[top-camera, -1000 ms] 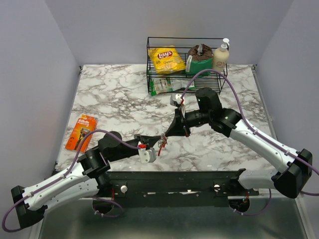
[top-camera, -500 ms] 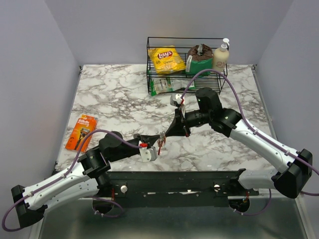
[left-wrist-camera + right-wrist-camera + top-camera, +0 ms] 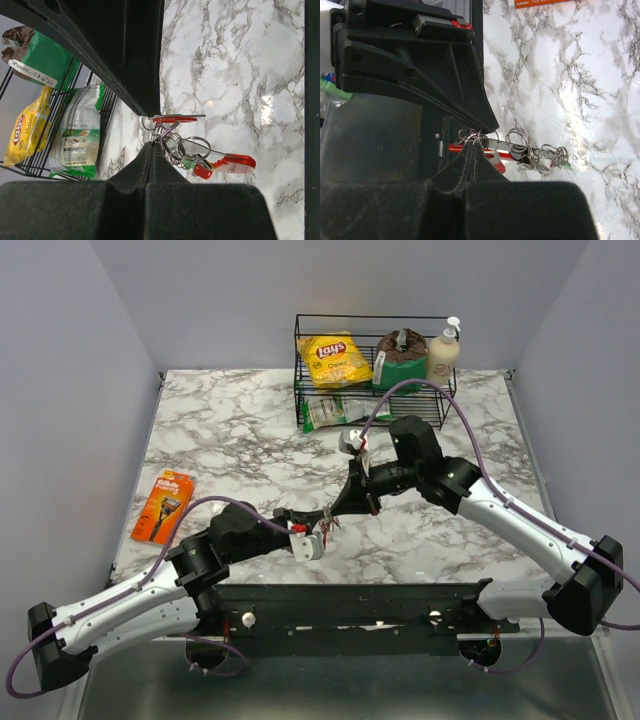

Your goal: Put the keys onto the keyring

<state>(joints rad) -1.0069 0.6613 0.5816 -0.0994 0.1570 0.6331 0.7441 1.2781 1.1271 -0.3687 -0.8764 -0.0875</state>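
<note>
The keyring bunch (image 3: 326, 522) hangs between my two grippers above the marble table (image 3: 230, 440). In the left wrist view, my left gripper (image 3: 151, 145) is shut on the thin metal rings (image 3: 176, 144). Keys with red tags (image 3: 235, 163) and a green tag (image 3: 188, 163) hang from the rings, and the red oval loop (image 3: 175, 118) lies just above. In the right wrist view, my right gripper (image 3: 472, 145) is shut on a thin ring (image 3: 471, 135) of the bunch. The silvery flat piece (image 3: 504, 145), the red loop (image 3: 492, 156) and the keys (image 3: 545, 154) trail to the right.
An orange razor pack (image 3: 162, 505) lies at the table's left edge. A black wire basket (image 3: 440, 405) at the back holds a yellow chip bag (image 3: 334, 360), a green packet (image 3: 335, 412) and a pump bottle (image 3: 443, 352).
My left arm has pushed forward and a little right, its elbow closer to the middle. The bunch stays pinched between both grippers at about the same place.
</note>
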